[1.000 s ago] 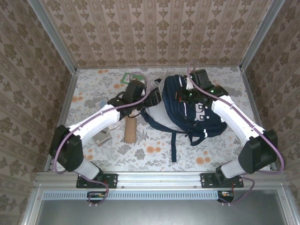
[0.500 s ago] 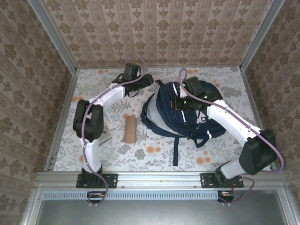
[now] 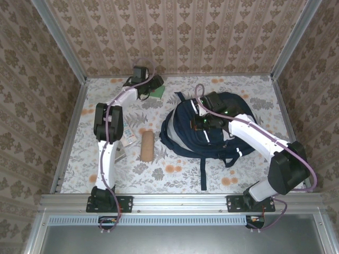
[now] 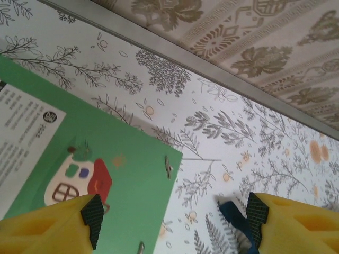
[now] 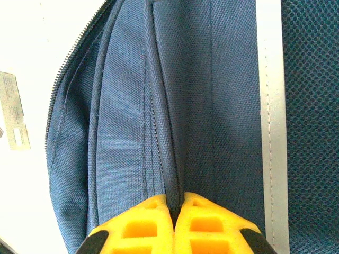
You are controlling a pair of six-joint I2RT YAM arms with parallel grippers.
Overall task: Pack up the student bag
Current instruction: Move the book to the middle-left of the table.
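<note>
You swung your wide-open left hand point(image 4: 175, 222) from the student bag point(image 5: 122, 132) to the green booklet point(image 4: 127, 164), presumably the next item, while your right hand point(image 5: 176, 203) stayed pinched on bag fabric.

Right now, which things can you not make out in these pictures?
- Left wrist view: the green booklet is cut off by the left and bottom edges, and its print is too small to read.
- Right wrist view: what is in the student bag is hidden by its fabric, where the right gripper pinches a fold.
- Top view: the left arm partly covers a packet.
</note>
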